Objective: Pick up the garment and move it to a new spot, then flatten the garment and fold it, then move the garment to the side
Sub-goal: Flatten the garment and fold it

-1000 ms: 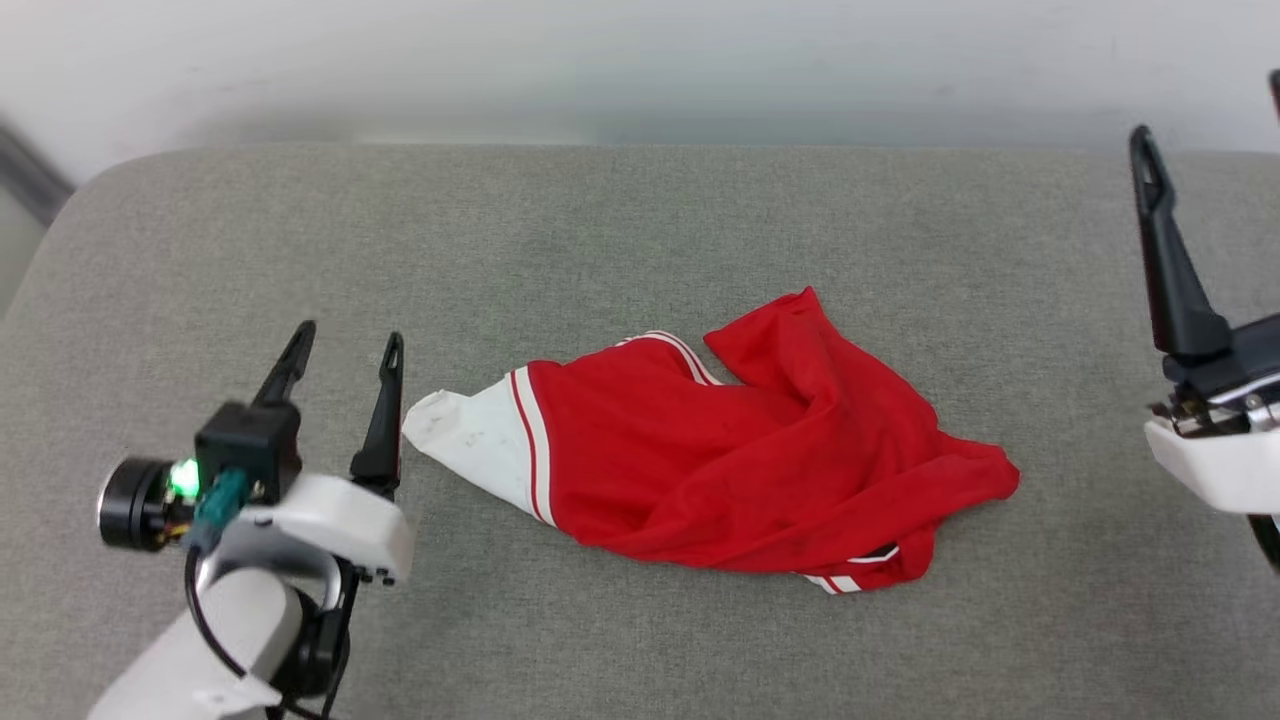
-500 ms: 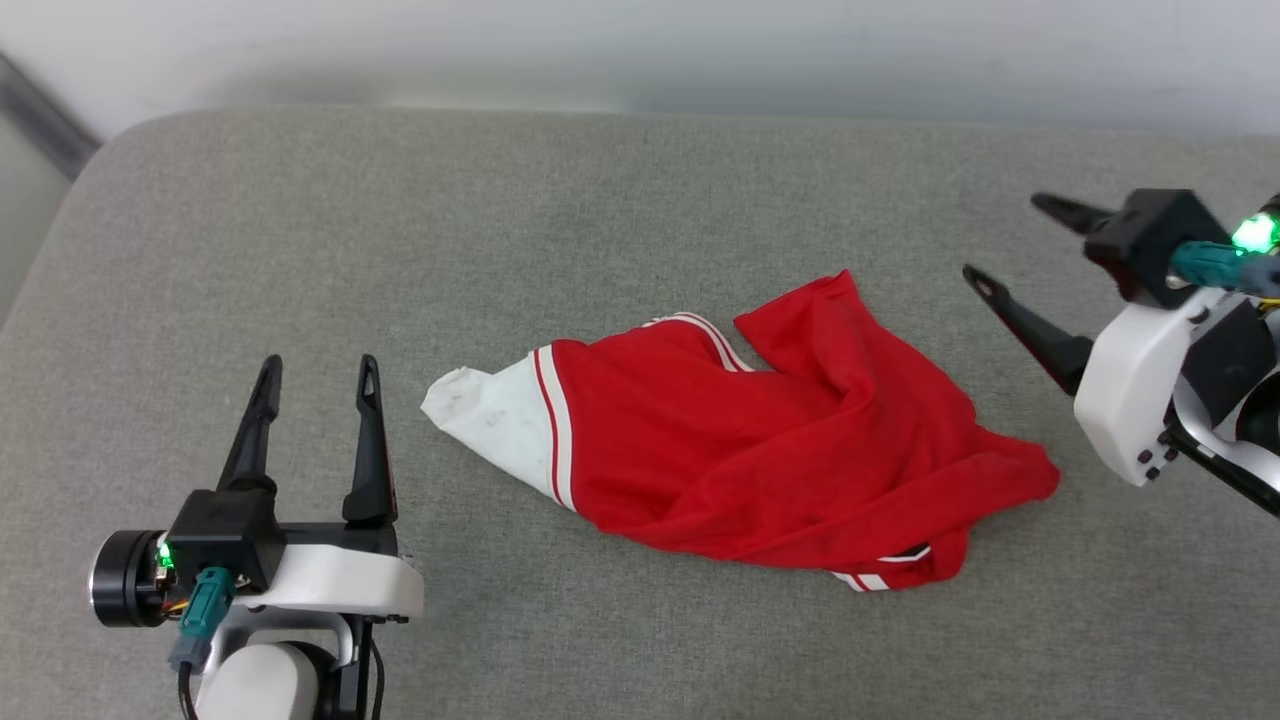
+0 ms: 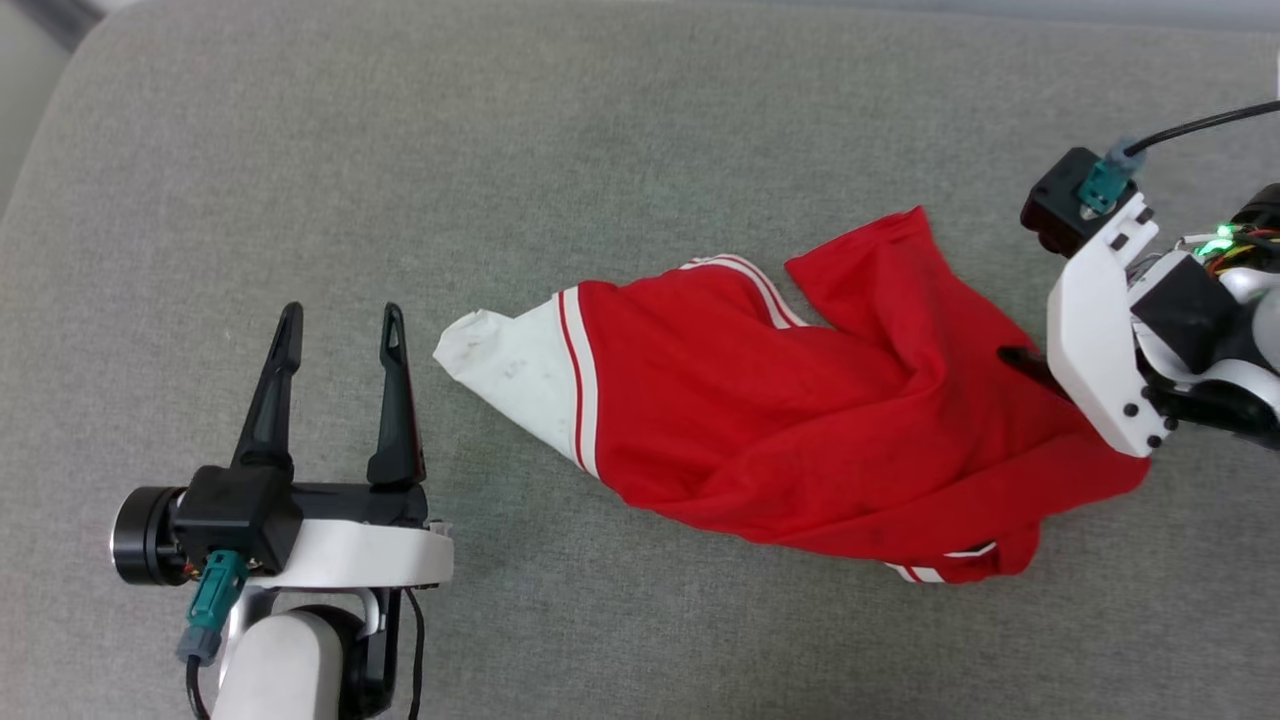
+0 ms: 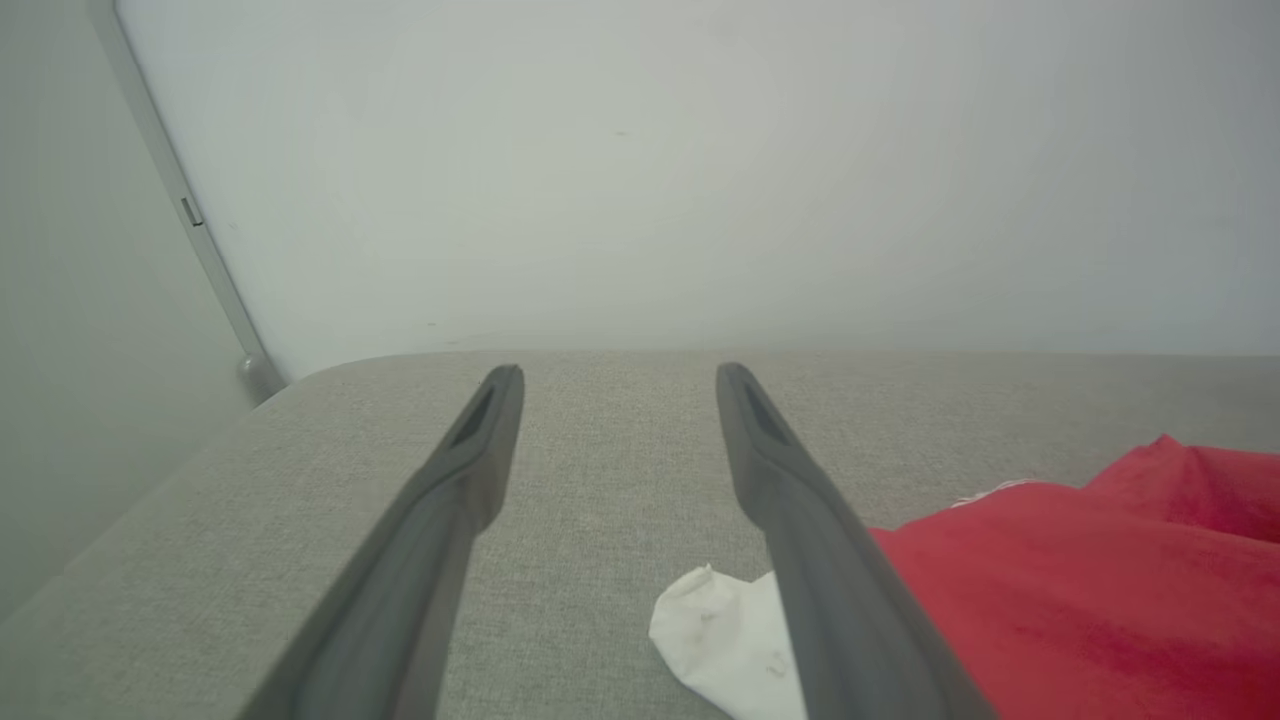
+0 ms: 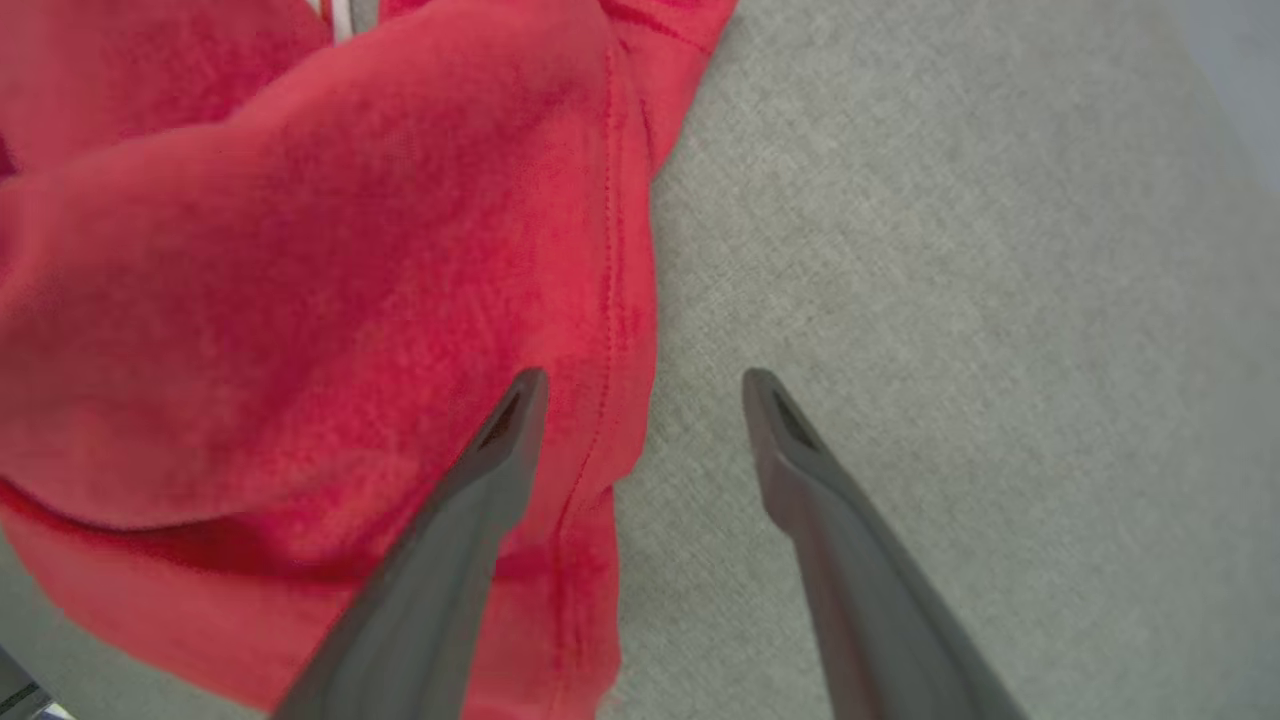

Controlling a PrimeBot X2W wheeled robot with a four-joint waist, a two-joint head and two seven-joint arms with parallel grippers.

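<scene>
Head view: camera has tipped down, so the whole scene sits shifted. Garment (image 3: 800,430) lies crumpled on grey cushion (image 3: 600,150), right of centre, white sleeve pointing left, same heap as before. Left gripper (image 3: 342,312) is spread and empty just beside the sleeve tip, now upright instead of tilted. Right gripper (image 3: 1028,345) has swung in from the far right onto the garment's right edge.

Left wrist view: left gripper (image 4: 610,370) parted, sleeve by one finger.

Right wrist view: right gripper (image 5: 645,376) released, grasping nothing, one finger over red cloth, the other over cushion.
</scene>
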